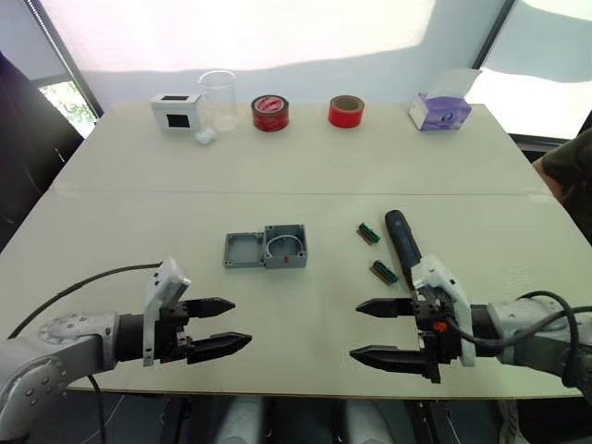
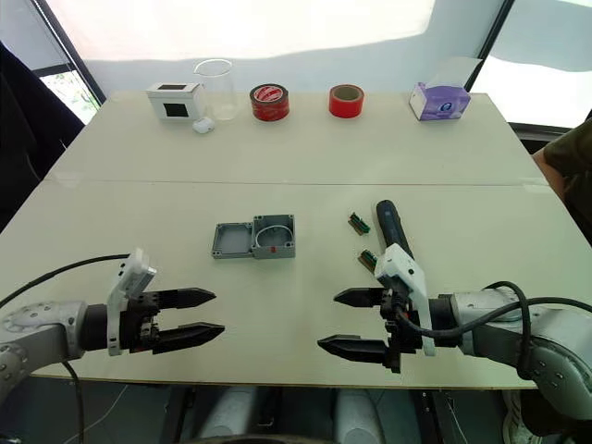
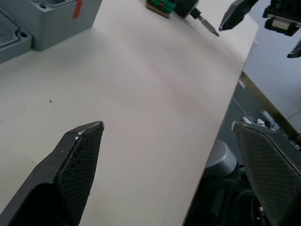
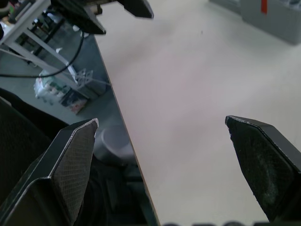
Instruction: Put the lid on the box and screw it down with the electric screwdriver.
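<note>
Setting: a lab or workshop test bench. Evidence: a plain pale table under bright windows; along its far edge, two red tape rolls, a clear beaker, a white box and a tissue box; small green parts at mid-table.

Bare table between both grippers, open path up to the box and lid, electric screwdriver and two small green parts crowded ahead of the right gripper, far edge lined with clutter.
</note>
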